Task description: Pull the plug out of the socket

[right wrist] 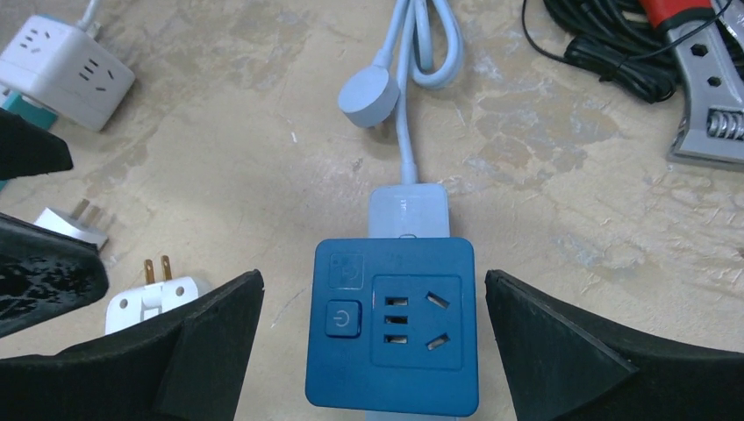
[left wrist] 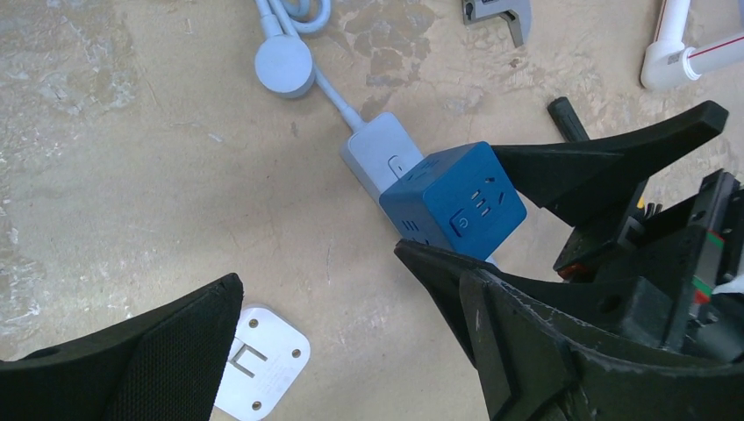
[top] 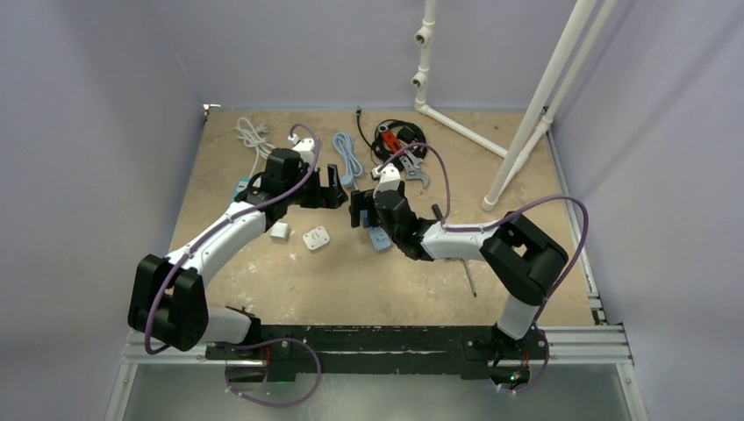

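Beige, scuffed tabletop [top: 368, 281], seen from above. At left, the left pincer [top: 336, 189] hangs with its fingers spread apart, holding nothing; a white square adapter [top: 316, 239] lies near it. Toward the centre, a pale blue socket rests on the tabletop, with a blue cube plug seated in its top. The right pincer [right wrist: 373, 276] straddles the cube, its fingers wide apart, one on each side, neither touching it. A metal wrench [right wrist: 711, 105] lies at the back, just right of centre.
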Action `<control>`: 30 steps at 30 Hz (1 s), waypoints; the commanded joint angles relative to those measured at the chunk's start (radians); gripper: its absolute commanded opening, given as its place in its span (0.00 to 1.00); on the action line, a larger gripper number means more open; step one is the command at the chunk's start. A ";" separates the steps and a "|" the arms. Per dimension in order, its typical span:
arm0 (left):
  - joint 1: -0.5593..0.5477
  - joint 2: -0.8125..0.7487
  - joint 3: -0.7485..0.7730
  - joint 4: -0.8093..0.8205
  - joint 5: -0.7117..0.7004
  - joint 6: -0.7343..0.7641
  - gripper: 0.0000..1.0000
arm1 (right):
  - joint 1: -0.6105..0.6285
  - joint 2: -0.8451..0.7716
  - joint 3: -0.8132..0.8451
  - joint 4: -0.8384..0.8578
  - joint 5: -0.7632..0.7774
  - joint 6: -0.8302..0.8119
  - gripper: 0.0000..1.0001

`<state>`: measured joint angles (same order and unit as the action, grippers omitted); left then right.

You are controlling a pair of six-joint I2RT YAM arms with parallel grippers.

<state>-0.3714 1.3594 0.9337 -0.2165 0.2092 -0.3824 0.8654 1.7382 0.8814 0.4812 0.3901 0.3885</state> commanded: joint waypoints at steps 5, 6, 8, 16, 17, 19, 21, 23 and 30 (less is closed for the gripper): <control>0.003 0.002 0.024 0.010 0.022 0.010 0.94 | 0.004 0.023 0.047 0.020 0.018 -0.008 0.97; 0.003 -0.001 0.022 0.008 0.017 0.013 0.94 | 0.004 0.024 0.047 0.025 0.009 -0.011 0.97; 0.003 -0.011 0.020 0.008 0.011 0.020 0.94 | 0.004 0.026 0.048 0.032 -0.005 -0.009 0.95; 0.003 -0.031 0.008 0.018 0.002 0.023 0.94 | 0.005 0.067 0.069 0.006 -0.022 0.006 0.78; 0.003 -0.030 0.009 0.016 -0.001 0.023 0.94 | 0.006 0.070 0.071 0.003 -0.018 0.006 0.76; 0.003 -0.031 0.009 0.015 -0.008 0.023 0.94 | 0.005 0.068 0.070 0.006 -0.013 0.006 0.72; 0.003 -0.034 0.008 0.015 -0.014 0.021 0.94 | 0.005 0.068 0.069 0.007 -0.008 0.004 0.66; 0.003 -0.038 0.007 0.014 -0.017 0.021 0.94 | 0.006 0.070 0.071 0.001 0.016 0.004 0.57; 0.004 -0.039 -0.005 0.047 0.027 0.003 0.94 | 0.006 -0.020 0.010 0.069 0.030 0.009 0.01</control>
<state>-0.3714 1.3514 0.9337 -0.2173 0.2062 -0.3748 0.8650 1.8046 0.9169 0.4789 0.4049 0.3855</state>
